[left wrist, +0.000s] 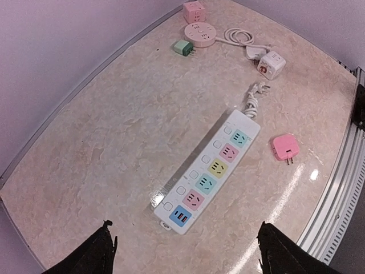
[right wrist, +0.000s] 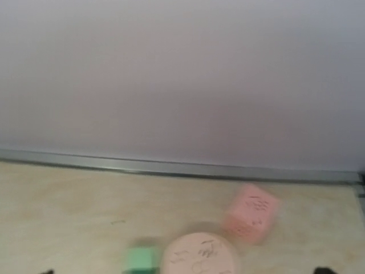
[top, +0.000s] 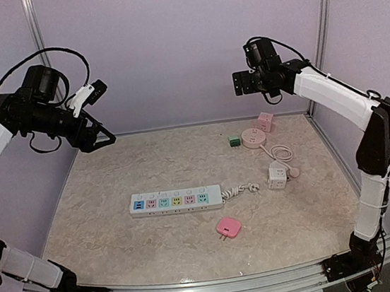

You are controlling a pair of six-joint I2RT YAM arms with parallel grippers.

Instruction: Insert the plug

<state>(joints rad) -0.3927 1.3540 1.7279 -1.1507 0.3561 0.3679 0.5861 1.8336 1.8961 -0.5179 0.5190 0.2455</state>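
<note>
A white power strip [top: 176, 201] with coloured sockets lies flat in the middle of the table, and also shows in the left wrist view [left wrist: 208, 171]. A pink plug adapter [top: 228, 227] lies loose in front of it, prongs out [left wrist: 284, 147]. My left gripper [top: 98, 137] is open and empty, held high over the table's far left; its fingertips [left wrist: 105, 246] stand wide apart. My right gripper [top: 243, 83] is high at the back right, facing the wall. Only its tips show at the bottom edge of the right wrist view [right wrist: 182, 272], far apart and empty.
At the back right lie a green plug [top: 234, 141], a round pink socket [top: 253, 137] with a coiled cord, and a pink cube socket [top: 265, 121]. A white cube socket [top: 277, 176] sits right of the strip's coiled cord [top: 242, 190]. Walls enclose the table.
</note>
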